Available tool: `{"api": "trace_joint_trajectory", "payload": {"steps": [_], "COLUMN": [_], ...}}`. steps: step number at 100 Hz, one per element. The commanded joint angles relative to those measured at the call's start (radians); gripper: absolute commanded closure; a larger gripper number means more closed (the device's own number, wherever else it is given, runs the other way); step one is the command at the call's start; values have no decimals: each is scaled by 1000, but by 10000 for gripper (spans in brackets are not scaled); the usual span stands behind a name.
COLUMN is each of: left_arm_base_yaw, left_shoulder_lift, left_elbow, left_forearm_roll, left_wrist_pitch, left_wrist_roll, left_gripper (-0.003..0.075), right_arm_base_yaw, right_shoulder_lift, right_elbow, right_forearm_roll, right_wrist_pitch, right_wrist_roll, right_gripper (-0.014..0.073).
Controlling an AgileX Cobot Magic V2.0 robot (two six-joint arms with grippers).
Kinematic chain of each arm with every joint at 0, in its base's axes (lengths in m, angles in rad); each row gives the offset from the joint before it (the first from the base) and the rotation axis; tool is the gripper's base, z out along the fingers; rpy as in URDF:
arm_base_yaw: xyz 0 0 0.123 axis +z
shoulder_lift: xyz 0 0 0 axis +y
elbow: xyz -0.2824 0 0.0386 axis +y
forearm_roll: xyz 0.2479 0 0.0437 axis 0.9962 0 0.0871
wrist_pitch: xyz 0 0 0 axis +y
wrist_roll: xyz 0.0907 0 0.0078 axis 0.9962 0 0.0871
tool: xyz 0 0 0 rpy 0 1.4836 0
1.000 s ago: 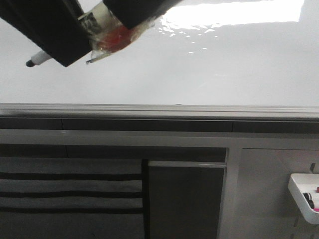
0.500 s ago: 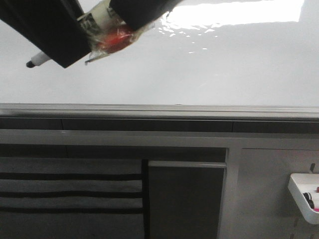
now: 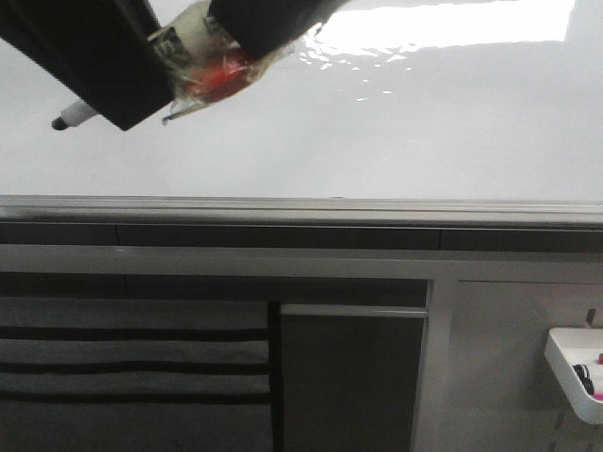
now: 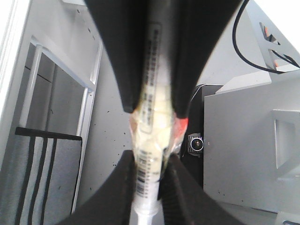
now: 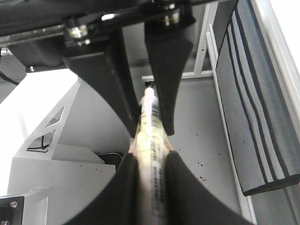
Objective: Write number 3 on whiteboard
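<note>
The whiteboard (image 3: pixel 424 122) is glossy white with a grey rim and fills the upper front view. No number 3 shows on the part in view. A marker (image 3: pixel 203 61) wrapped in clear tape, with a red patch, is held above the board at the top left. Its dark tip (image 3: pixel 58 122) points left. My left gripper (image 3: pixel 104 66) is shut on the marker near the tip. It also shows in the left wrist view (image 4: pixel 149 161), closed on the marker (image 4: pixel 150 136). My right gripper (image 3: pixel 259 19) is shut on the marker's back part. It shows in the right wrist view (image 5: pixel 151 157), closed on the marker (image 5: pixel 149 122).
A small white tray (image 3: pixel 577 372) with markers hangs at the lower right. Below the board's rim (image 3: pixel 377 205) are a grey striped cloth (image 3: pixel 132 363) and a dark cabinet panel (image 3: pixel 353 377).
The right gripper has edged slightly right along the marker. The marker tip and the left gripper have stayed almost in place.
</note>
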Motion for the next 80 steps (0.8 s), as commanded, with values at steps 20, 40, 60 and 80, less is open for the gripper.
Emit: {"api": "trace_joint_trajectory", "payload": {"steps": [20, 40, 60, 80], "left_arm_base_yaw": [-7, -7, -7, -1], "left_shoulder_lift": [-28, -28, -28, -28], "left_elbow": [-28, -28, -28, -28], "left_forearm_roll": [-22, -4, -15, 16], "left_wrist_pitch": [-111, -111, -111, -105], "left_wrist_roll": [-23, -23, -23, -23], "left_gripper": [594, 297, 298, 298], "right_arm_base_yaw": [0, 0, -22, -118], "right_shoulder_lift": [-21, -21, -28, -80], "right_elbow": [-30, -30, -30, -30], "right_forearm_roll": [40, 40, -14, -91], "right_wrist_pitch": [-19, -19, -19, -18], "right_wrist_roll": [-8, -8, -1, 124], "right_gripper": [641, 641, 641, 641]}}
